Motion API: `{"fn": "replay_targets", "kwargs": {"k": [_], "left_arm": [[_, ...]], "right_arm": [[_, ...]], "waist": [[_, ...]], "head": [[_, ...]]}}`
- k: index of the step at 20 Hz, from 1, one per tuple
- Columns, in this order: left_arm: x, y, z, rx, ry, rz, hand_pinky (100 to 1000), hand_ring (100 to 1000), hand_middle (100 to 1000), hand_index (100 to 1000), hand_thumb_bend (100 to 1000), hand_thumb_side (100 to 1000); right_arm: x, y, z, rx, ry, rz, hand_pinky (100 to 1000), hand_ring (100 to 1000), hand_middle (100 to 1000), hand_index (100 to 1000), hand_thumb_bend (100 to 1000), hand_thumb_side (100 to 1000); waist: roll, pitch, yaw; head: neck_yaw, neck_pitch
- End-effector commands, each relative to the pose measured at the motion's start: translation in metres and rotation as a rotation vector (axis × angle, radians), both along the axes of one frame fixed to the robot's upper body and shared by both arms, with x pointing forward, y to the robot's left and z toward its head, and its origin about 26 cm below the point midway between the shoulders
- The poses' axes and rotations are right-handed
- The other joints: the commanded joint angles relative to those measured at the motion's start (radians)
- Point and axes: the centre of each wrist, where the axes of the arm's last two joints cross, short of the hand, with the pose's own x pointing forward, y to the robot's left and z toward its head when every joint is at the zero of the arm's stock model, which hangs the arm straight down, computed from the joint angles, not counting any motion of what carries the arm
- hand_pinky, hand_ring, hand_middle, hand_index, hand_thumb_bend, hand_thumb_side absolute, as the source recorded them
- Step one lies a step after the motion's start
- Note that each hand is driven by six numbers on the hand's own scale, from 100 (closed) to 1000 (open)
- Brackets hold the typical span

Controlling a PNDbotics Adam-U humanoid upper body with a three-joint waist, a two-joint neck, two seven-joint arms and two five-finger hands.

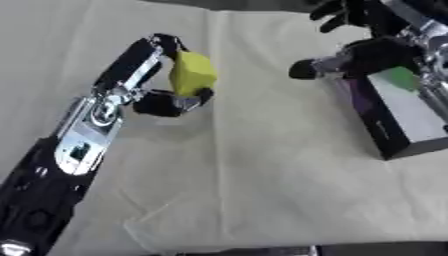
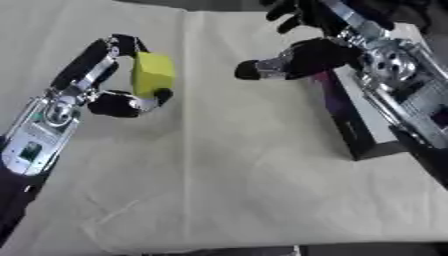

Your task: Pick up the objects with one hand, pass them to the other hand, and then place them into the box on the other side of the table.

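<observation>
- At left-centre of the bench, left hand [image 1: 162, 97] grasping a yellow block [image 1: 192, 73]: fingers [image 1: 162, 42] curled over its far top edge, thumb under its near end; block appears lifted off the cloth, tilted.
- Left arm, black with silver joints, comes in from the near-left corner.
- Right hand [image 2: 297, 57] at far right, over the far-left end of the box; fingers spread and relaxed, holding nothing, one dark fingertip pointing left toward the block, well apart from it.
- Cannot tell whether the right hand touches the box rim; it overlaps it in both views.
- Box [image 1: 394, 117] on the right side of the bench: dark walls, pale floor inside, long axis running near-to-far, slightly askew.
- A green patch [image 1: 398, 77] shows inside at the far end; cannot tell what it is. A purple patch shows on the left wall.
- Bench covered with a cream cloth [image 1: 254, 170], with creases, one fold line running near-to-far through the middle.
- Dark strip past the far edge of the cloth; room otherwise unseen.
</observation>
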Motion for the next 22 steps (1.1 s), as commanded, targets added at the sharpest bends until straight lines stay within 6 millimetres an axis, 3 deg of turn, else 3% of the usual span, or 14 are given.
{"fn": "replay_targets", "kwargs": {"k": [1,12,22], "left_arm": [[-0.002,-0.009,0.011,-0.006,-0.039,-0.034,772,594,549,462,100,429],[-0.004,-0.032,0.013,-0.036,-0.044,-0.117,775,592,547,462,100,464],[-0.001,-0.040,0.008,-0.038,-0.056,-0.134,776,591,542,461,100,452]], "right_arm": [[-0.002,0.002,0.009,-0.021,-0.024,0.009,707,764,759,812,855,250],[-0.002,0.016,0.018,-0.035,0.004,0.080,705,761,754,808,836,234],[-0.002,0.024,0.014,0.007,0.127,0.168,686,746,741,788,739,148]], "waist": [[-0.011,-0.032,0.000],[-0.015,-0.032,0.014],[-0.015,-0.026,0.022]], "head": [[-0.001,0.001],[-0.016,0.001],[-0.037,0.001]]}}
